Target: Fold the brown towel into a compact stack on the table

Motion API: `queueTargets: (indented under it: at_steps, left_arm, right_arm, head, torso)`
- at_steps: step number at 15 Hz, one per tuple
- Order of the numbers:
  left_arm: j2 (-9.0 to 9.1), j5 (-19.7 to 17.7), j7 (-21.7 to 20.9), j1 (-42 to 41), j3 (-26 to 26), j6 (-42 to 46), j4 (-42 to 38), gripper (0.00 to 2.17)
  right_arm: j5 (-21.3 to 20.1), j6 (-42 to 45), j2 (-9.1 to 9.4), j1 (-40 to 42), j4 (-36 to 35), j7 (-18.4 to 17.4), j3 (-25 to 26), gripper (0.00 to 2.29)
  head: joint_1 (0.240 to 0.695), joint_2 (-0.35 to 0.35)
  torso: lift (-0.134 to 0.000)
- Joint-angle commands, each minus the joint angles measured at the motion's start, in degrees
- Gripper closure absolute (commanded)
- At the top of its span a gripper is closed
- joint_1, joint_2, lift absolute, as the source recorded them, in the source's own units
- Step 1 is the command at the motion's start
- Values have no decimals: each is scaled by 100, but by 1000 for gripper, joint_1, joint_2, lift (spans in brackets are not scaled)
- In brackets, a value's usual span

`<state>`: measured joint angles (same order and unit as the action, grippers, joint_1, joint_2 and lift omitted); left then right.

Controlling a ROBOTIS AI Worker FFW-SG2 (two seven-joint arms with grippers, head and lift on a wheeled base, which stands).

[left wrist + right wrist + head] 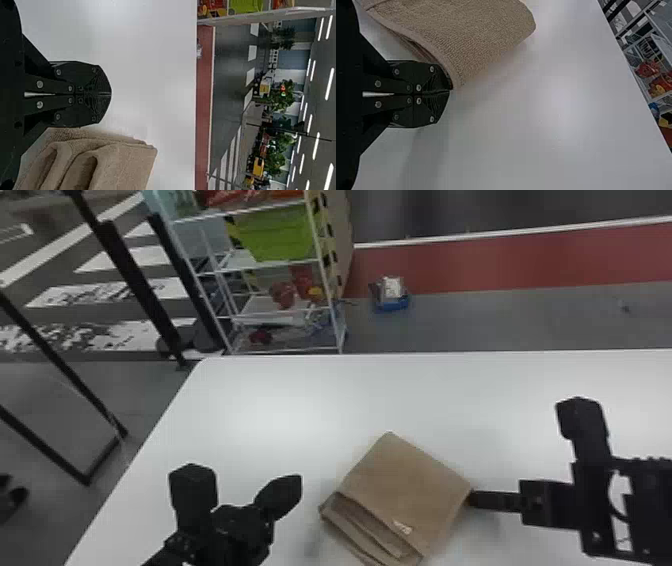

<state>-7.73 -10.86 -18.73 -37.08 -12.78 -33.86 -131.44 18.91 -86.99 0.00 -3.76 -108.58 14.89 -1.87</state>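
Right pincer [472, 498], fingers together, meets a corner of the folded brown towel [405, 485]; left pincer [294, 488] is closed too.

Head view: the towel lies on the white surface [280, 405] between both pincers, a small pale label [402, 527] near its layered edge. Left wrist view: the fingers press together, empty, with rounded towel folds just beside them. Right wrist view: the closed fingertips touch the towel's edge.

bright tabletop [300, 390], soft glare toward its far left corner, faint shadow beside the towel [405, 485], glowing strip lights [329, 83] overhead
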Motion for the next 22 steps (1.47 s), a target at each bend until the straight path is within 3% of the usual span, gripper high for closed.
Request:
queueTargets:
  at_steps: [1,4,10,12,14,16,19,22]
  left_arm:
    - [0,-65,-34,-1,-75,-20,40,1865]
    - [9,-136,-69,-36,-181,-20,40,1865]
    - [44,-144,-16,87,-137,68,31,1865]
    - [61,-162,45,193,-189,419,171,1865]
    - [53,-162,-16,377,-225,419,374,1865]
    - [53,-197,-52,474,-225,982,690,1865]
    - [53,-241,-113,703,-198,1544,1217,1865]
    - [0,-259,-210,878,-216,1562,1455,1865]
  right_arm:
    - [-2,353,5,-230,241,-3,-86,2013]
    - [113,-69,5,-309,48,-3,11,2013]
    - [842,-309,5,385,-1745,84,960,2013]
    - [895,-309,5,702,-2352,225,1426,2013]
    - [895,-309,5,974,-2624,665,2147,2013]
    - [754,1,5,1422,-2616,1385,2876,2010]
    - [429,2251,5,2354,-2475,2229,3641,2010]
    - [570,2814,5,2609,-2079,2941,4555,2010]
  head:
    - [695,279]
    - [695,284]
    - [695,277]
    - [695,260]
    - [695,230]
    - [695,197]
    - [695,109]
    - [695,10]
  torso:
    - [-124]
    - [-124]
    - [-124]
    - [-124]
    - [-124]
    - [-124]
    - [-124]
    - [-124]
